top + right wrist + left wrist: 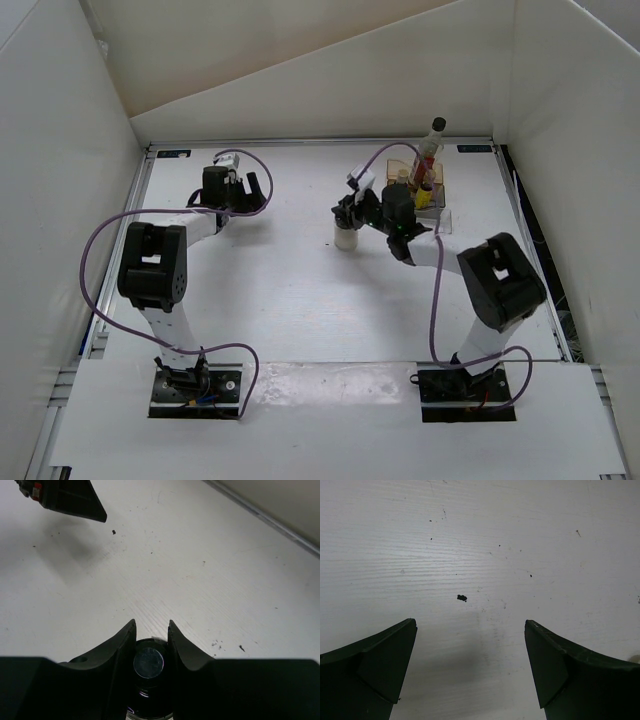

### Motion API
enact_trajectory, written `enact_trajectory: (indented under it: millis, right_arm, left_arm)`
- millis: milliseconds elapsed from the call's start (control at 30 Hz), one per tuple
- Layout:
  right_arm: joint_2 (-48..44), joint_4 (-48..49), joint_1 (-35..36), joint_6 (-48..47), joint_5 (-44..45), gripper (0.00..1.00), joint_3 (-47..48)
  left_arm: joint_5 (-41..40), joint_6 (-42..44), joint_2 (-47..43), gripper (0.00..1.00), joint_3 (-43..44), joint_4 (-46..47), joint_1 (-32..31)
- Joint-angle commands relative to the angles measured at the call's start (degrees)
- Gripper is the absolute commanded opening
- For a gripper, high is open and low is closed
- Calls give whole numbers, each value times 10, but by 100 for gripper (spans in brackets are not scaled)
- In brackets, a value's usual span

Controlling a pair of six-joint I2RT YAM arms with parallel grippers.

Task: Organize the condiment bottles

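Note:
The squat whitish bottle (pixel 346 239) is held up off the table left of the tray. My right gripper (pixel 347 213) is shut on its dark cap; the right wrist view shows the cap (pixel 149 663) pinched between the two fingers of that gripper (pixel 150 630). The taller clear bottle with black cap and red label (pixel 430 151) stands upright in the brownish tray (pixel 442 182). A tiny yellow brown-capped bottle (pixel 424 195) sits in the tray beside it; the other is partly hidden behind the right arm. My left gripper (pixel 256 190) is open and empty over bare table (pixel 470 665).
White walls close in the table on the left, back and right. A small dark speck (pixel 462 598) lies on the table ahead of the left gripper. A left fingertip (pixel 70 497) shows at the top left of the right wrist view.

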Motion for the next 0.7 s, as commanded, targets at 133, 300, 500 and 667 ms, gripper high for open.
enact_trajectory:
  millis: [133, 300, 500, 667]
  right_arm:
    - [-174, -29, -9, -41, 49, 0, -14]
    - [-229, -44, -33, -40, 80, 0, -41]
    - [-286, -15, -82, -53, 121, 0, -99]
    - [-284, 17, -116, -57, 141, 0, -119]
  left_arm:
    - [4, -1, -43, 100, -6, -2, -5]
    - [1, 1, -43, 100, -1, -4, -13]
    - [1, 2, -38, 100, 4, -6, -21]
    - [0, 2, -28, 100, 18, -14, -26]
